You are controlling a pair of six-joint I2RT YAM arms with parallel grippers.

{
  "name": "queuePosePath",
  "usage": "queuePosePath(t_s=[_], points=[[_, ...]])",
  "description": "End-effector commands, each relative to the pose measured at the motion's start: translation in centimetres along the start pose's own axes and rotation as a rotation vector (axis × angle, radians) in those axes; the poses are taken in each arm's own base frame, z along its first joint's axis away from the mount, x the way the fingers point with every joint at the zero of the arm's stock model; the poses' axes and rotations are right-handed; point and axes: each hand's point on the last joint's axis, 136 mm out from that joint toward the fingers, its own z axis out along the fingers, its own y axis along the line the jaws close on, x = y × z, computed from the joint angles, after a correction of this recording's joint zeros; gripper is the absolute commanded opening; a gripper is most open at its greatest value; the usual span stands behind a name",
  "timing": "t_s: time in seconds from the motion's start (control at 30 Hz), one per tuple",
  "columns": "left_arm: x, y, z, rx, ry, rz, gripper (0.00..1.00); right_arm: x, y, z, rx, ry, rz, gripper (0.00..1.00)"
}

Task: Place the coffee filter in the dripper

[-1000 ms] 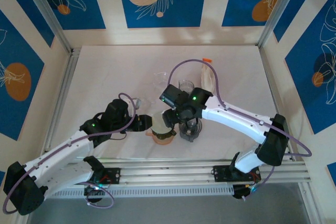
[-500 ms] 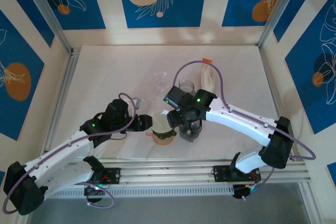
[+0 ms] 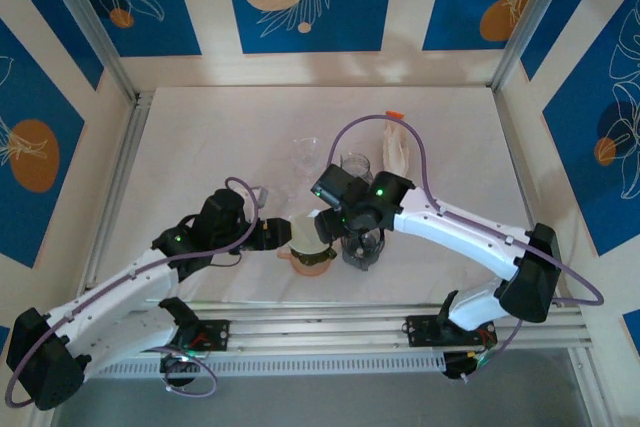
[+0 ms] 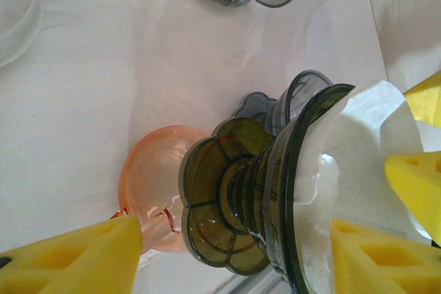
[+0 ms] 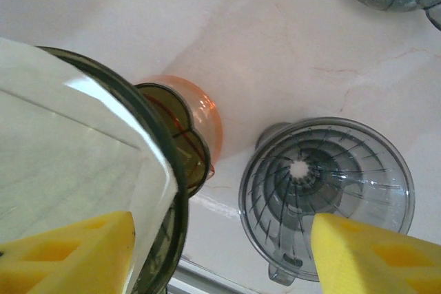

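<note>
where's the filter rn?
Top view, front centre of the table: the coffee filter sits inside the dark dripper, which stands upright on the orange dripper, beside the grey dripper.

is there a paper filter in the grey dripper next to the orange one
No, the grey dripper shows a bare ribbed inside down to its centre hole.

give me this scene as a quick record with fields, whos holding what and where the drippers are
held item: none
holder: none
filter: white paper filter in the green dripper's mouth
right end effector: open, beside the filter
on table: orange dripper under the green one, grey dripper beside it
</note>
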Motion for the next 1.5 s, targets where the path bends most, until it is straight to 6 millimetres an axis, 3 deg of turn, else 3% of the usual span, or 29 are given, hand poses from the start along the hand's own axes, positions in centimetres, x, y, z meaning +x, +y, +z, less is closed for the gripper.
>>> queuePosePath(t_s=[0.0, 0.43, 0.73, 0.83, 0.93, 1.17, 1.3, 1.47], points=[[-0.4, -0.9, -0.5, 0.024, -0.02, 0.013, 0.66, -1.0, 0.5, -1.7, -0.025, -0.067, -0.007, 0.69], [-2.0, -3.0, -2.5, 0.063, -0.069, 0.039, 0.74, -2.5, 0.0, -5.3, -0.028, -0.161, 0.002, 0.69], [-3.3, -3.7, -6.6, 0.016, -0.149, 0.094, 0.76, -1.3, -2.1, -7.4, -0.001, -0.18, 0.051, 0.67], [-2.7, -2.3, -7.6, -0.035, -0.165, 0.094, 0.76, 0.5, -3.0, -6.9, 0.006, -0.149, 0.078, 0.66], [-1.3, 0.0, -7.3, -0.091, -0.156, 0.076, 0.76, 2.8, -3.6, -5.5, -0.01, -0.101, 0.111, 0.65], [2.9, 4.3, -3.3, -0.112, -0.07, -0.038, 0.75, 7.7, -4.6, -1.9, -0.036, -0.013, 0.191, 0.61], [3.7, 6.1, -1.2, -0.157, -0.037, -0.081, 0.65, 9.6, -5.2, -0.4, -0.03, 0.023, 0.22, 0.6], [2.3, 9.4, 0.3, -0.285, -0.054, -0.152, 0.46, 10.0, -5.4, 0.2, -0.032, 0.021, 0.227, 0.59]])
